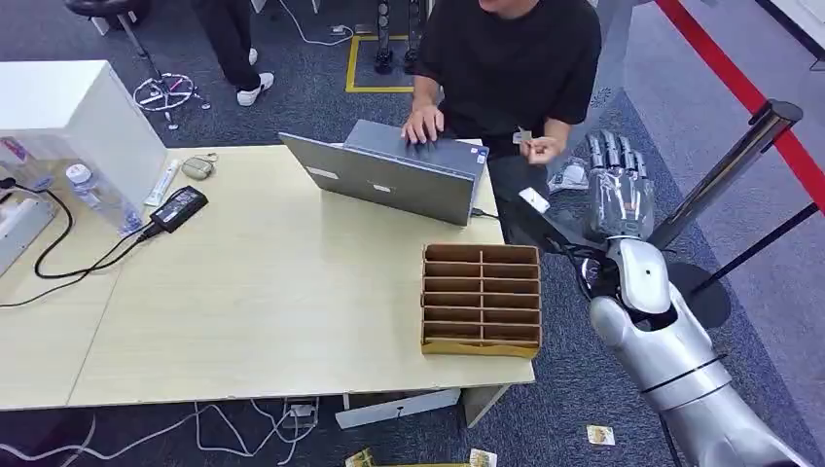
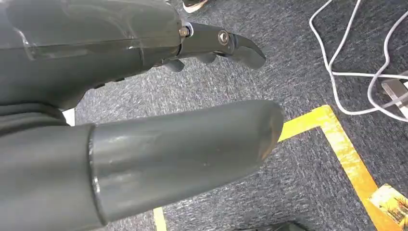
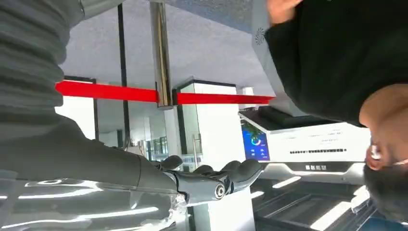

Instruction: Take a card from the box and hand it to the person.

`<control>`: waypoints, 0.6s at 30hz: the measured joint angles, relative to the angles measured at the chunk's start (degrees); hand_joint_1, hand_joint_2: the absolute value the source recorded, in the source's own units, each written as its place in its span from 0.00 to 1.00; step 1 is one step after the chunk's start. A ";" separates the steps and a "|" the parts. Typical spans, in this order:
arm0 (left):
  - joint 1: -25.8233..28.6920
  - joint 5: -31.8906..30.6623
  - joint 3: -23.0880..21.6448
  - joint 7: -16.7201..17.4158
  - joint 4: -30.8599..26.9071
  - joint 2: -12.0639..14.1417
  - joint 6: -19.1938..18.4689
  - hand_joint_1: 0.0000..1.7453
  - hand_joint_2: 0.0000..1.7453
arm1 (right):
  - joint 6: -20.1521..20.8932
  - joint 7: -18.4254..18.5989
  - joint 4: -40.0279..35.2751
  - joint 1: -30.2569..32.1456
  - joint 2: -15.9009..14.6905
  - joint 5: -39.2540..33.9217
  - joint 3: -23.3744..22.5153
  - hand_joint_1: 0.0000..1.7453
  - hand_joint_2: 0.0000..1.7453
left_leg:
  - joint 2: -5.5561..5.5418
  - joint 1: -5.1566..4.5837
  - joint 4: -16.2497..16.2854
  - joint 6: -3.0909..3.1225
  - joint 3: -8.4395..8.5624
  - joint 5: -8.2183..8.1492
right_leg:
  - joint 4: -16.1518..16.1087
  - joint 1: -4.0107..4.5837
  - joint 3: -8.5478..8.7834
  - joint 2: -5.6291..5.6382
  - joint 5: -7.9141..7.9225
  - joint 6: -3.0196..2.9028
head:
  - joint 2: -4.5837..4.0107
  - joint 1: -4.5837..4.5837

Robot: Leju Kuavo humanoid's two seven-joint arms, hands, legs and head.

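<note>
The brown cardboard box (image 1: pixel 482 300) with its rows of slots stands at the table's right front corner. My right hand (image 1: pixel 620 185) is raised off the table's right side, fingers straight and apart, holding nothing. Just left of it the person in black pinches a small card (image 1: pixel 525 139) in one hand (image 1: pixel 541 148). A white card (image 1: pixel 533 200) sits lower, by the person's leg. In the right wrist view my right hand's fingers (image 3: pixel 226 175) are stretched out bare beside the person's black sleeve (image 3: pixel 337 57). My left hand (image 2: pixel 144 110) hangs over the carpet with nothing in it.
A grey laptop (image 1: pixel 399 170) sits at the table's far edge under the person's other hand. A power adapter (image 1: pixel 178 207), cables and a bottle (image 1: pixel 92 195) lie far left. A metal post (image 1: pixel 725 170) with a red belt stands right. Loose cards (image 1: pixel 600 435) lie on the carpet.
</note>
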 joint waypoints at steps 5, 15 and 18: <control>0.00 0.00 0.00 0.00 0.00 0.00 0.00 0.00 0.00 | 0.00 0.00 0.13 0.01 0.11 0.00 0.00 0.00 1.00 | 0.00 0.00 0.00 0.00 0.00 0.00 | 0.00 0.00 0.00 0.00 0.00 0.00 | 0.00 0.00; 0.00 0.04 0.00 -0.15 0.00 0.00 0.00 0.00 0.00 | -1.16 0.11 0.26 0.37 0.46 -0.31 0.00 0.00 1.00 | 0.00 0.00 0.00 0.00 0.00 0.00 | 0.00 0.00 0.00 0.00 0.00 0.00 | 0.00 0.00; 0.02 0.24 0.00 0.04 0.00 0.00 0.02 0.00 0.00 | -6.35 -0.68 -0.51 1.47 0.68 -2.39 -0.13 0.00 1.00 | -0.01 0.00 0.00 0.00 0.00 0.00 | 0.00 0.00 0.01 -0.01 0.00 0.00 | 0.00 0.00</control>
